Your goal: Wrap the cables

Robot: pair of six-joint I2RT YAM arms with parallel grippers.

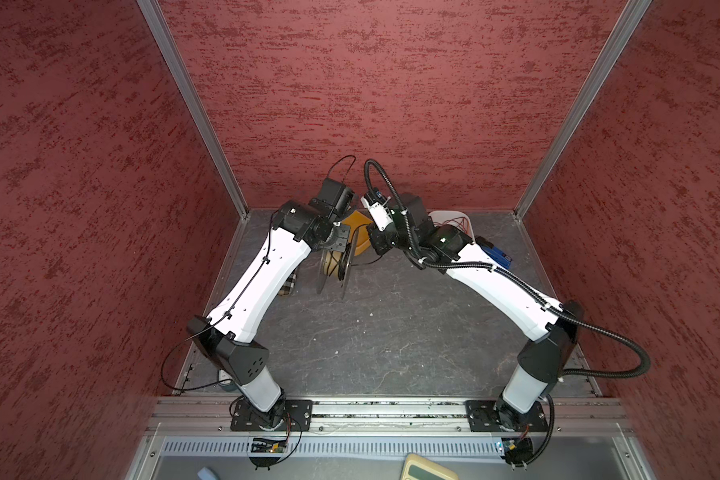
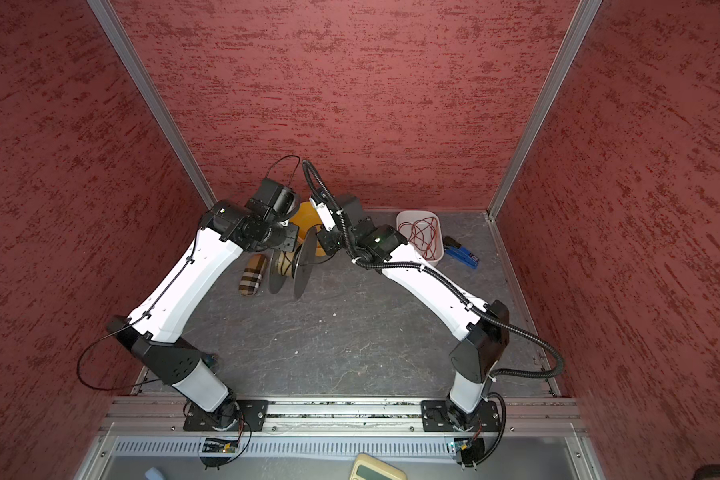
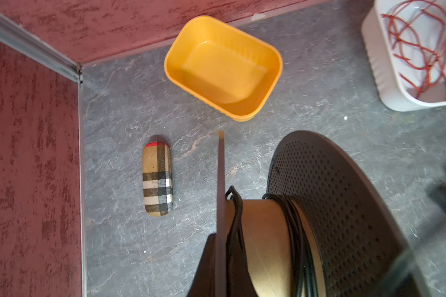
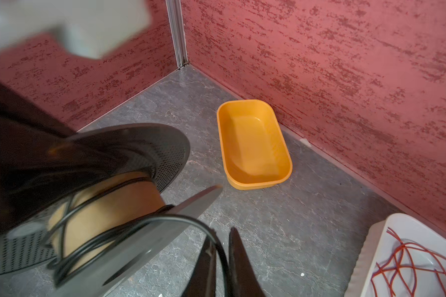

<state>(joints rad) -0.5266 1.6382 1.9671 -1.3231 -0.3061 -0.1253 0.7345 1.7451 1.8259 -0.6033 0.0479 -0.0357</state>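
We identify two containers at the rear of the cell. The orange tub (image 3: 222, 69) stands empty beside the back wall. The white tub (image 3: 379, 72), to its right in both top views, holds a loose tangle of thin red wires (image 2: 422, 237). The grey spool (image 3: 332, 205), with perforated flanges, is held on edge by the left gripper (image 3: 221, 246), whose jaws are clamped on one flange. The black cable (image 3: 296, 231) lies in a few turns around the tan core. One strand leaves over a flange rim and passes between the fingers (image 4: 240, 267) of the right gripper (image 4: 222, 246). These stand close on either side of it, but we cannot tell whether they pinch it. A plaid glasses case (image 3: 157, 178) lies left of the spool, and a blue-and-black tool (image 2: 460, 252) lies right of the white tub. The work surface (image 1: 371, 332) is dark grey with pale veining. It is enclosed on three sides by red textured walls (image 1: 391, 104) joined by aluminium corner posts (image 1: 194, 108).
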